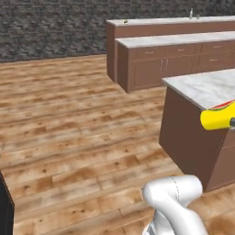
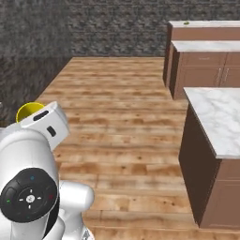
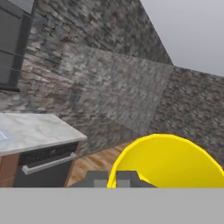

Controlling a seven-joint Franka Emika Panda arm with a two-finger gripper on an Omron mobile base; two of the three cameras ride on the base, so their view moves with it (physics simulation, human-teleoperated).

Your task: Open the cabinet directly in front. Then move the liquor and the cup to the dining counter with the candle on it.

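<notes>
Held thing: the yellow tapered tumbler with a red-orange mark, the cup, rides in the air at the right edge of the left base view, lying roughly on its side in front of the near marble-topped brown island.
Same cup, other views: its yellow rim peeps above the white hand at the left of the right base view; in the hand view the cup's open mouth sits just beyond the dark fingertips.
Pincer: the two-finger gripper is pressed together, pinching the cup's wall at the rim.
Stage, as I judge it: the cup is in transit across the wooden floor; it is not yet set down.
Destination: the long white marble top on a brown base at the far right may be the dining counter; a small object on the top behind it is too small to name.
Handling, as I judge it: light, stiff, smooth-sided, so likely slippery; a rim pinch lets it swing.
Where to hold: a wall pinch near the rim serves, with one finger inside and one outside.
Risk: tipping on release unless the base meets the counter flat.
</notes>
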